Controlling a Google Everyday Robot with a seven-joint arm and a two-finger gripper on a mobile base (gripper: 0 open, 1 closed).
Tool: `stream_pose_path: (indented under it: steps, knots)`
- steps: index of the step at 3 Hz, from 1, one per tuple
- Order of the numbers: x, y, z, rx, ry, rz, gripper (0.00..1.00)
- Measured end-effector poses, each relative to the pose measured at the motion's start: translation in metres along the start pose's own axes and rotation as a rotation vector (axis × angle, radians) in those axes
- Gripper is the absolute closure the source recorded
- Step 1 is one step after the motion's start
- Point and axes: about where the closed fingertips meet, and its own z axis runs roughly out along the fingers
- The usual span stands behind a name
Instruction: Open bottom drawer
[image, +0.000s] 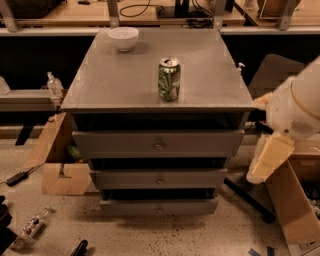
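Observation:
The grey cabinet (125, 85) fills the middle of the camera view with three drawers stacked in its front. The bottom drawer (130, 207) is the lowest, shortest front, with a small round knob (159, 209) at its centre and a dark gap above it. My arm's white and cream links (280, 135) hang at the right edge, beside the cabinet's right side and apart from it. The gripper itself is in view, open, and nothing touches the drawer.
A green can (169, 79) and a white bowl (123, 38) stand on the cabinet top. Cardboard boxes sit on the floor at the left (57, 170) and right (295, 210). A dark chair base (250, 197) lies right of the cabinet, and small clutter at the lower left.

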Motion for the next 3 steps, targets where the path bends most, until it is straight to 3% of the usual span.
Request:
stream_pose_path:
  steps: [1, 2, 3]
  knots:
    - [0.028, 0.027, 0.073, -0.039, -0.048, 0.059, 0.0]
    - [0.06, 0.045, 0.165, -0.029, -0.054, 0.108, 0.0]
    - [0.067, 0.019, 0.215, 0.063, -0.034, 0.102, 0.0]
